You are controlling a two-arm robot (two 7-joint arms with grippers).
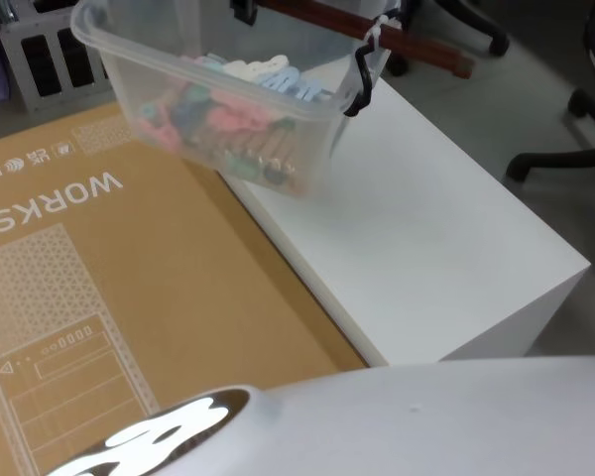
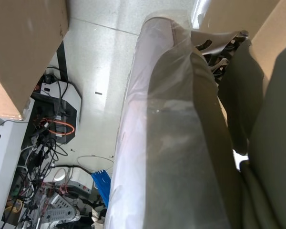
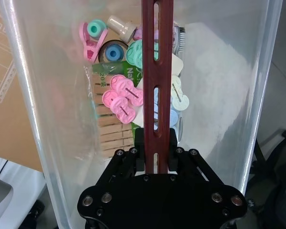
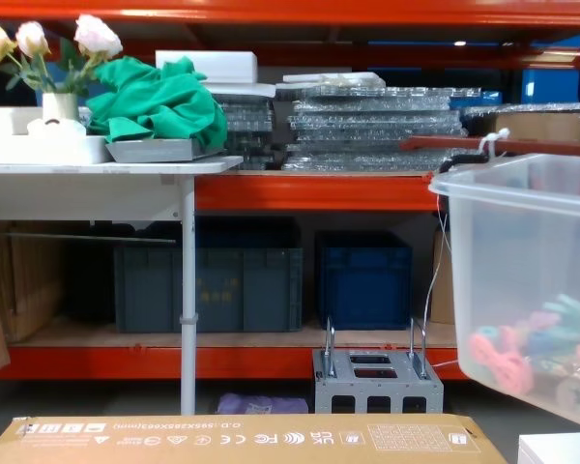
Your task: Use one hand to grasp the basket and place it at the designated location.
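The basket (image 1: 208, 79), a clear plastic tub, hangs tilted just above the line where the white table (image 1: 426, 238) meets the cardboard box (image 1: 99, 297). Pastel clothes pegs (image 1: 228, 119) lie heaped in its lower end. Its dark red-brown handle (image 3: 157, 71) crosses the open top, and my right gripper (image 3: 156, 143) is shut on it from above, near the middle. A black hook (image 1: 357, 94) and a white zip tie (image 1: 374, 38) join the handle (image 1: 416, 48) to the rim. In the chest view the basket (image 4: 522, 251) enters from the right. My left arm is parked beside my plastic-wrapped body (image 2: 171, 143).
The white table's far and right edges drop off to the floor, where office chair bases (image 1: 565, 149) stand. A small grey metal box (image 4: 377, 382) sits on the floor ahead, behind the cardboard box (image 4: 242, 437). Orange shelving with blue crates (image 4: 362, 275) fills the background.
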